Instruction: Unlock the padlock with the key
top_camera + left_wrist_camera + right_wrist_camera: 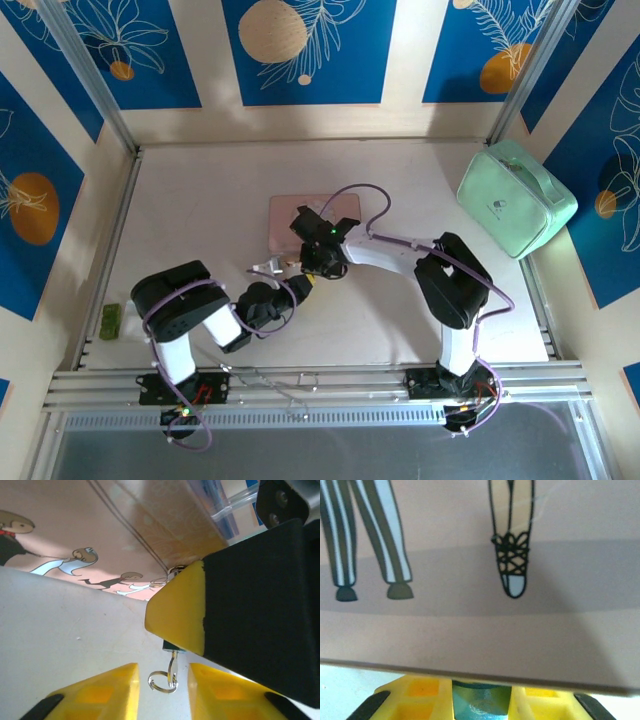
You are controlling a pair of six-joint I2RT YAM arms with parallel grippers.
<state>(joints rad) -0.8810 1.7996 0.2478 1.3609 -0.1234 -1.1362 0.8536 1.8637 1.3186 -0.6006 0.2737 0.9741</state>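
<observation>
The padlock (481,702) shows its blue-green body pinched between my right gripper's (481,695) yellow fingers (420,695), just below the pink box's edge. In the left wrist view the padlock's body (173,648) peeks out under the right gripper's yellow finger (180,610). The thin silvery key (173,666) hangs from the padlock's underside with its ring (161,682) at the end. My left gripper (163,675) is open, one finger on either side of the key and neither touching it. From above, both grippers (290,283) (318,262) meet at the box's near edge.
The pink box (312,215) with cartoon figures lies mid-table, right behind the grippers. A mint green case (515,198) stands at the far right. A small green object (110,320) lies by the left rail. Bare table (200,210) lies left of the box.
</observation>
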